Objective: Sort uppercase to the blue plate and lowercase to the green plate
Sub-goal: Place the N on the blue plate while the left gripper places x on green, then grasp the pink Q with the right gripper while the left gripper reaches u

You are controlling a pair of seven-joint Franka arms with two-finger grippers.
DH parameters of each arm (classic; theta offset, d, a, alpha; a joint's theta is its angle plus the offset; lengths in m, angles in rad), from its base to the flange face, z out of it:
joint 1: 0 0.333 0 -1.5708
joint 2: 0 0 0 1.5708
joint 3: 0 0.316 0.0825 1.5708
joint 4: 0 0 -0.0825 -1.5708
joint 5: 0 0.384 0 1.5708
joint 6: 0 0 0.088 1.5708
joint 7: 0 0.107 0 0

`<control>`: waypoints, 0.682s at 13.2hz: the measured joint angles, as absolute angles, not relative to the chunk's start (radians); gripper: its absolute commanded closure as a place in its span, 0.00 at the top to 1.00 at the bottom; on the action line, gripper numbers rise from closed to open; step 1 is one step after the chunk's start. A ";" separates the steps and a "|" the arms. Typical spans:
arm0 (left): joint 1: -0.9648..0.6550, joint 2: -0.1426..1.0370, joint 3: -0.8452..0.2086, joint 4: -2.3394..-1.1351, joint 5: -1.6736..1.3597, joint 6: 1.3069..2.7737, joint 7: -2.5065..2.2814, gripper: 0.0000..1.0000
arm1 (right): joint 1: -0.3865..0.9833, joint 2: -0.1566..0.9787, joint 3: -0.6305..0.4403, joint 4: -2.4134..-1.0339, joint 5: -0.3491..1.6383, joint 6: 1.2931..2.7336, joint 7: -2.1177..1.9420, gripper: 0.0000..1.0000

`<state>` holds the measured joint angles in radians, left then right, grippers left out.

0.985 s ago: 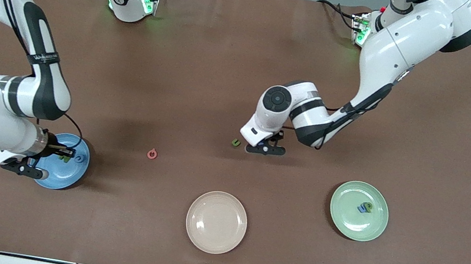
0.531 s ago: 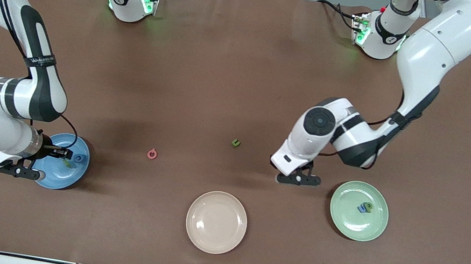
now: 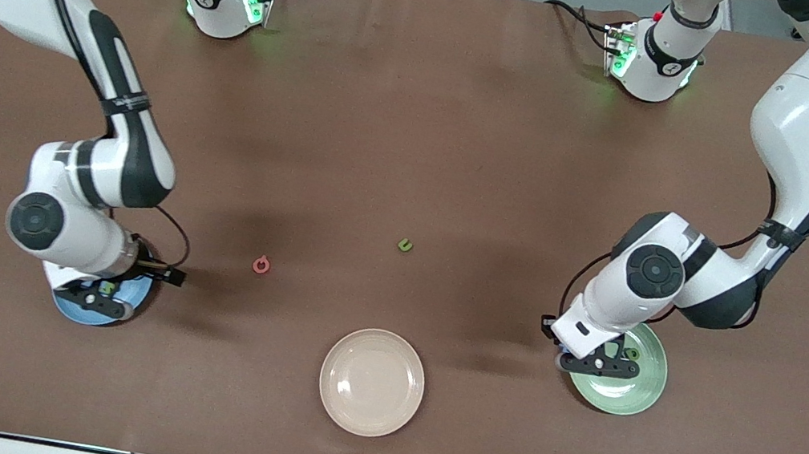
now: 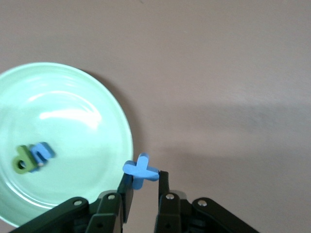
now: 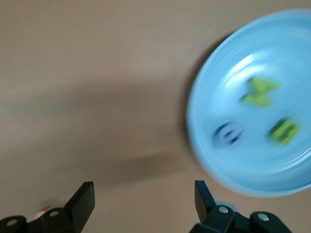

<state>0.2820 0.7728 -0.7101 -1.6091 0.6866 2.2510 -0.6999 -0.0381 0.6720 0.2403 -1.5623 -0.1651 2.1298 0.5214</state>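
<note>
Right gripper (image 3: 163, 275): fingers spread wide with nothing between them, over the counter just beside the blue plate's rim.
Blue plate (image 3: 67, 307): at the right arm's end of the counter, mostly hidden under that arm in the front view. The right wrist view shows a green N (image 5: 260, 92), a green B (image 5: 284, 131) and a blue C (image 5: 227, 136) lying in it.
Pink-red Q (image 3: 261, 264): flat on the bare counter, toward the middle from the blue plate, well apart from both grippers. The right gripper is the nearer one.
Beige plate (image 3: 372, 383): nothing in it, nearest the front camera.
Green u (image 3: 406, 244): alone on the counter, farther from the front camera than the beige plate, roughly between the two arms.
Left gripper (image 4: 143, 182): closed on the blue x (image 4: 141, 170), pinched at one limb.
Green plate (image 4: 87, 116): holds the green p (image 4: 22, 158) and blue m (image 4: 41, 152), touching each other.
Key relation: the x hangs right over the plate's rim, not yet over the bowl. The plate's middle lies to one side of the gripper, so my judgement is that a short carry inward is needed before letting go.
</note>
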 measured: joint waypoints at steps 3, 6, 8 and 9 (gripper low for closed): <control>0.303 0.774 -0.682 -1.609 0.704 2.248 -0.700 0.09 | 0.041 0.689 0.243 -1.567 -0.106 2.174 0.598 0.92; 0.326 0.778 -0.629 -1.610 0.705 2.245 -0.700 0.51 | 0.079 0.722 0.243 -1.573 -0.098 2.216 0.614 0.91; 0.351 0.790 -0.622 -1.610 0.705 2.245 -0.699 1.00 | 0.092 0.733 0.243 -1.596 -0.098 2.253 0.615 0.91; 0.356 0.795 -0.622 -1.610 0.705 2.246 -0.699 1.00 | 0.096 0.737 0.243 -1.611 -0.098 2.274 0.616 0.90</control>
